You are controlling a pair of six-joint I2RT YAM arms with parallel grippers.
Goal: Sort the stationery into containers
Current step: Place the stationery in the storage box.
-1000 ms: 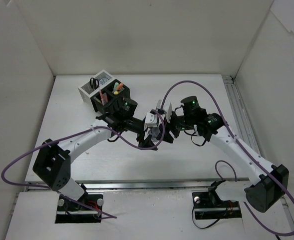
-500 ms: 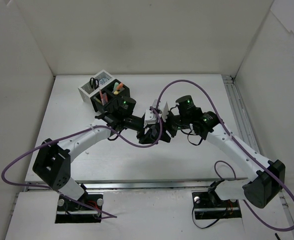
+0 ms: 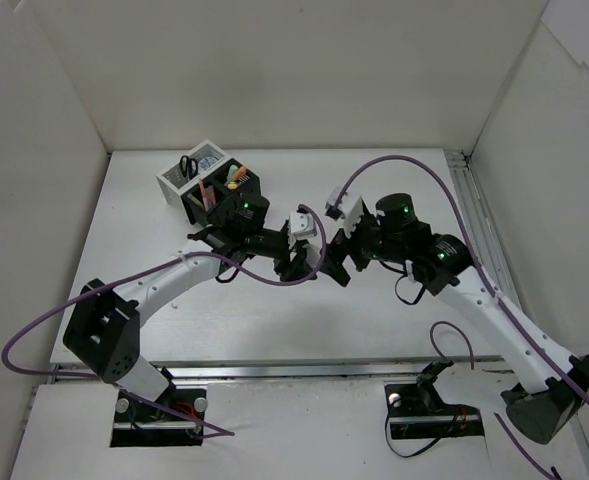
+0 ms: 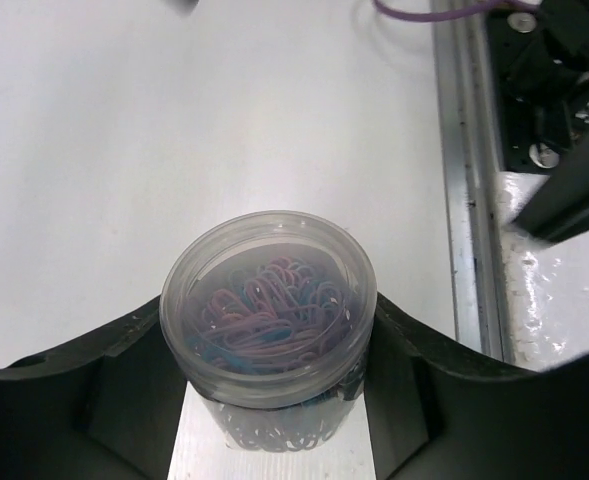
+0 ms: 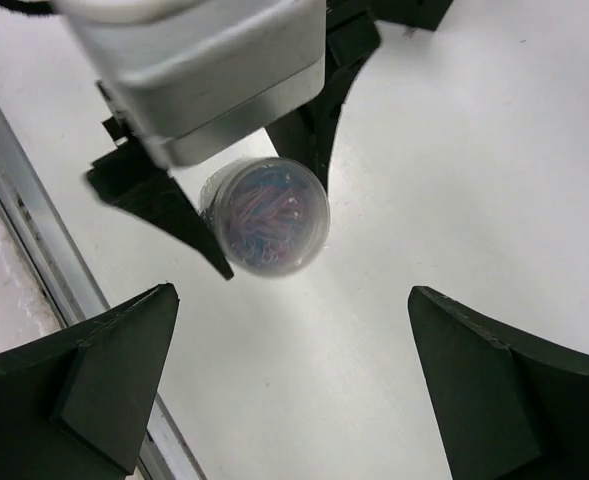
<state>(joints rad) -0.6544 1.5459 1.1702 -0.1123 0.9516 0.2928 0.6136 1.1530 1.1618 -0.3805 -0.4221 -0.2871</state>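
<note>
A clear round jar of coloured paper clips [image 4: 269, 300] sits between the black fingers [image 4: 84, 390] of my left gripper [image 4: 269, 345], which is shut on it above the table. In the right wrist view the same jar [image 5: 266, 215] hangs ahead of my right gripper [image 5: 292, 300], which stands wide open and apart from it. From above, both grippers meet mid-table, the left gripper [image 3: 299, 262] and the right gripper [image 3: 342, 260]. The containers [image 3: 189, 185] stand at the back left, holding black-handled scissors [image 3: 186, 165], highlighters [image 3: 236, 177] and a pink pen [image 3: 204, 193].
A metal rail [image 3: 474, 220] runs along the table's right edge. Purple cables [image 3: 394, 162] loop over both arms. White walls enclose the table on three sides.
My left gripper has shut on the jar. My right gripper has opened wide and lifted up, away from the jar.
</note>
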